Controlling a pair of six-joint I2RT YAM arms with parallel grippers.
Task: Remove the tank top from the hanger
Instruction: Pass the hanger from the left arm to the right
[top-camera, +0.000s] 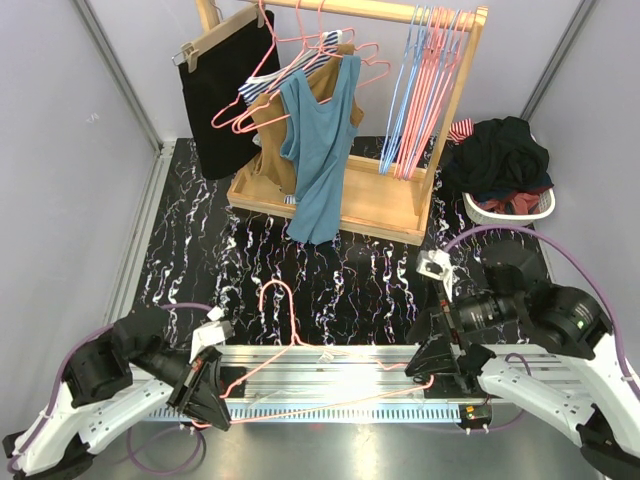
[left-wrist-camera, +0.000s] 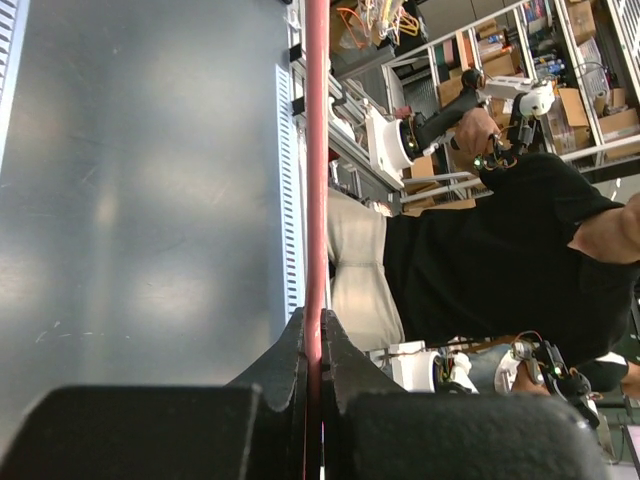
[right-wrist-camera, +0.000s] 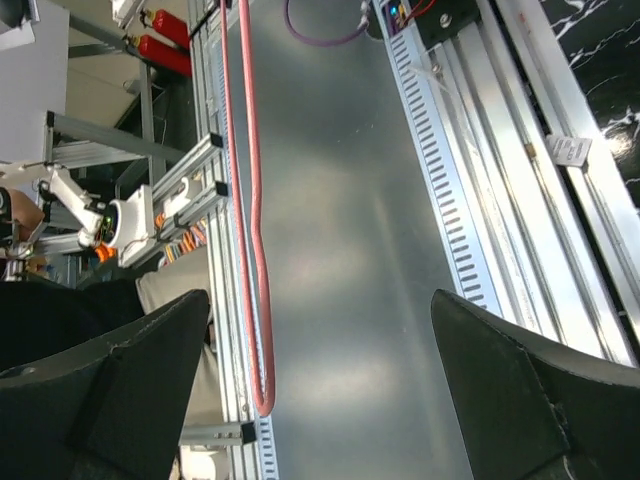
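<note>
clamping the wire of the bare pink hanger (left-wrist-camera: 316, 150), the left tool (left-wrist-camera: 313, 330) is closed tight on it at the near edge of the desk (top-camera: 350, 285). the right tool (right-wrist-camera: 320, 300) hangs wide open, gripping nothing, just beside the hanger's other end. the blue tank top (top-camera: 320, 150) hangs on the wooden rack (top-camera: 340, 205) at the far side, well apart from both tools.

3 camera views
The top view looked down from behind; both wrist views looked closely at the shared pink hanger (left-wrist-camera: 316, 150).
</note>
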